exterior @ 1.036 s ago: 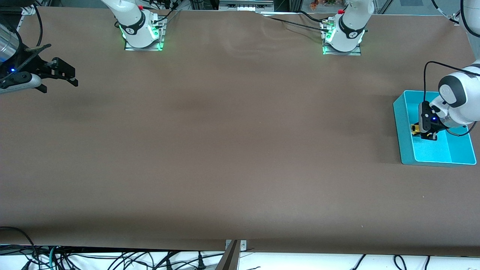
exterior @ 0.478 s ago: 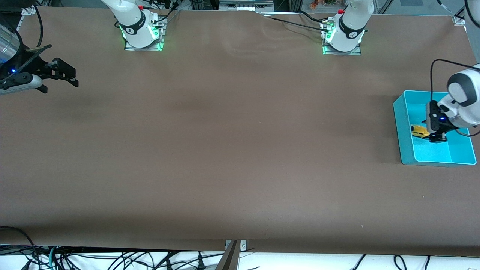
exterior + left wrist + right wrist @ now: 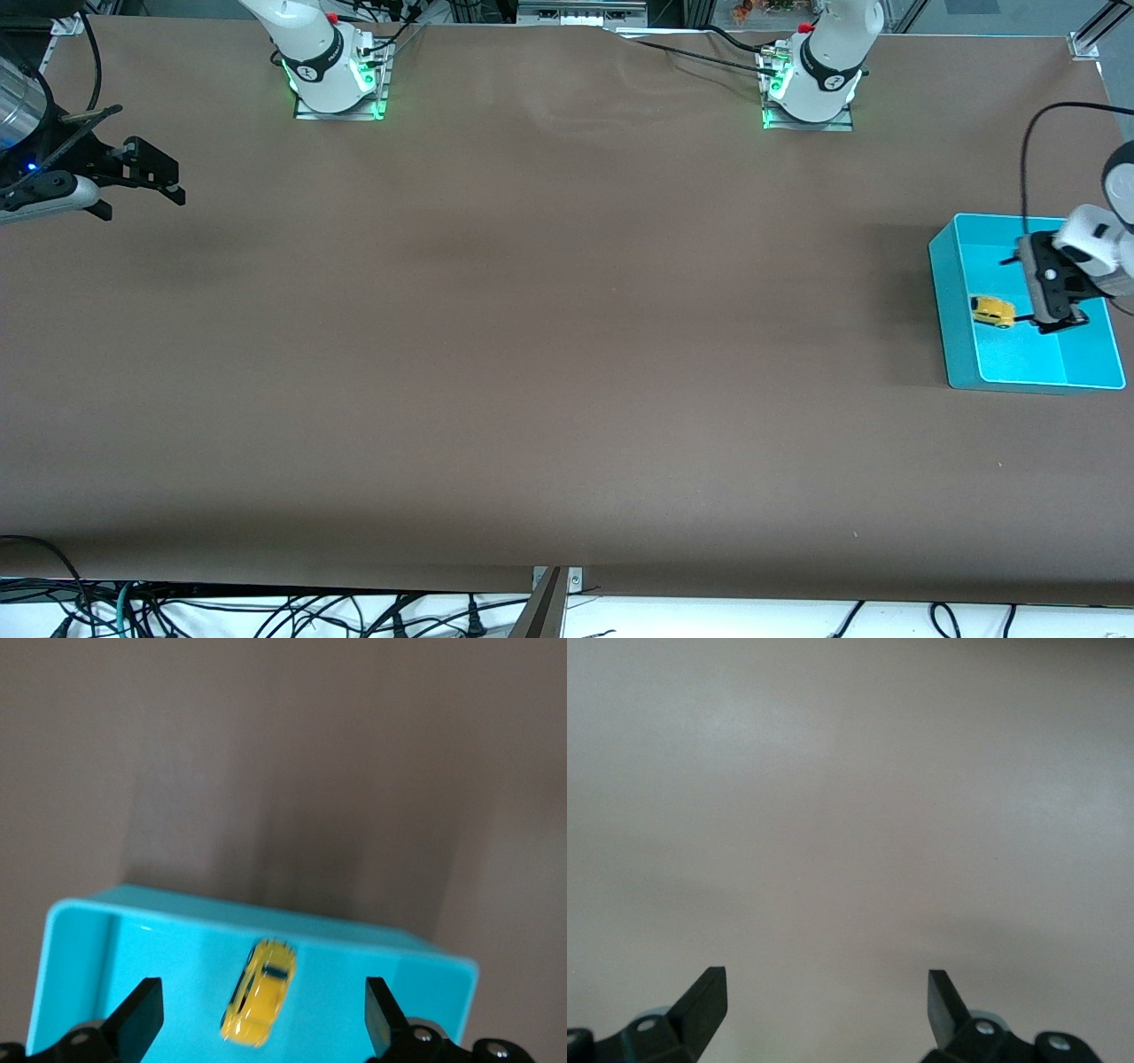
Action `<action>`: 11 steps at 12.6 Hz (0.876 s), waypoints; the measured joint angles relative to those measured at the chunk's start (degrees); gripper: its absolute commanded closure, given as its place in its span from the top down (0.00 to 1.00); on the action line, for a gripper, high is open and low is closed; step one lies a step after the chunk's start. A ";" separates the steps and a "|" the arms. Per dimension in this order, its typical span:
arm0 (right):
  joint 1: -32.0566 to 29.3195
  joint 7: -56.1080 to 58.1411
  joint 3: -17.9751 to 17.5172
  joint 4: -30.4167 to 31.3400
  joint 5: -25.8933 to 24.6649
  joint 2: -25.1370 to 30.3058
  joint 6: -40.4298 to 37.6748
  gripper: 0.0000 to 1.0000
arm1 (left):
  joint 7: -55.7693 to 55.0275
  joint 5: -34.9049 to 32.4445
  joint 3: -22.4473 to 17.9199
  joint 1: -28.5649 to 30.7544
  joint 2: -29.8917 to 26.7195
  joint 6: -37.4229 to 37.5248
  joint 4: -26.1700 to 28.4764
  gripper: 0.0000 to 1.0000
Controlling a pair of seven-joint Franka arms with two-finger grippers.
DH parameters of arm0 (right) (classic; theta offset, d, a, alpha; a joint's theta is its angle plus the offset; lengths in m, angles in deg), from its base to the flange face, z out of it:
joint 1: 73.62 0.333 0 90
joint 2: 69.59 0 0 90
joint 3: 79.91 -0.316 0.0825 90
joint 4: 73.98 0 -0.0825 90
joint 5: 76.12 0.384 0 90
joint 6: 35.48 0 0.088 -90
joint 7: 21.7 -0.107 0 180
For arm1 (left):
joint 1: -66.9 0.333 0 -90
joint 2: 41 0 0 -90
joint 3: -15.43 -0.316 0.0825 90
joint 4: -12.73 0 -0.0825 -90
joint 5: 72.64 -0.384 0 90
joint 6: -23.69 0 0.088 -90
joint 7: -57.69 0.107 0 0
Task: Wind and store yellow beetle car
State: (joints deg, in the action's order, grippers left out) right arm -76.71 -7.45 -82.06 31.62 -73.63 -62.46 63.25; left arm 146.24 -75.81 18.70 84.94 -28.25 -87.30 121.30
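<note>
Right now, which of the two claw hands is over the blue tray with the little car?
The left end effector, at the left arm's end of the table: it hangs open over the tray, car lying free inside. The right end effector waits open over bare table.

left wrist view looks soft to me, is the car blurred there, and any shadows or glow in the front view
Left wrist view: the yellow beetle car is slightly smeared inside the turquoise bin, and a dark shadow falls on the table past the bin's wall. Front view: car small but crisp, green glow at both arm bases, faint dark patches on the brown table.
</note>
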 measured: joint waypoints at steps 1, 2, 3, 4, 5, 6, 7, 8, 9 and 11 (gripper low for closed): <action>0.01 0.00 0.00 -0.01 0.00 0.00 0.00 1.00 | -8.11 0.02 1.97 -1.95 -1.26 3.33 -1.21 1.00; 0.01 0.00 0.00 -0.02 0.00 0.00 0.00 1.00 | -16.22 0.04 3.33 -4.27 -2.14 6.64 -3.06 1.00; 0.01 0.00 0.00 -0.01 0.00 0.00 -0.01 1.00 | -24.62 0.50 4.05 -6.86 -2.87 9.96 -5.38 1.00; 0.02 0.00 0.00 -0.02 0.00 0.00 -0.01 1.00 | -32.75 1.69 4.64 -9.14 -3.62 12.76 -7.89 1.00; 0.02 0.00 0.00 -0.01 0.00 0.00 -0.02 1.00 | -40.71 2.31 5.25 -10.95 -4.44 14.80 -10.09 1.00; 0.03 0.00 -0.01 -0.01 0.00 0.00 -0.02 1.00 | -48.82 2.51 5.71 -12.42 -5.24 16.38 -11.98 1.00; 0.03 0.00 0.00 -0.01 0.00 0.00 -0.02 1.00 | -56.03 2.58 5.86 -13.64 -5.87 17.49 -13.44 1.00; 0.03 0.00 0.00 -0.01 0.00 0.00 -0.02 1.00 | -62.56 2.59 5.87 -14.74 -6.34 18.01 -14.64 1.00; 0.03 0.00 0.00 -0.01 0.00 0.00 -0.02 1.00 | -68.40 2.60 5.87 -15.60 -6.81 18.43 -15.38 1.00; 0.03 0.00 0.00 -0.01 0.00 0.00 -0.02 1.00 | -76.35 2.75 5.87 -16.61 -7.46 19.68 -15.87 1.00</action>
State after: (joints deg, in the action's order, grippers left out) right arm -76.68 -7.45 -82.07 31.60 -73.63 -62.46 63.23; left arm 69.89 -73.06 24.58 68.33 -35.71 -67.63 105.42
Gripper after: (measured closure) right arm 0.000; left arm 0.000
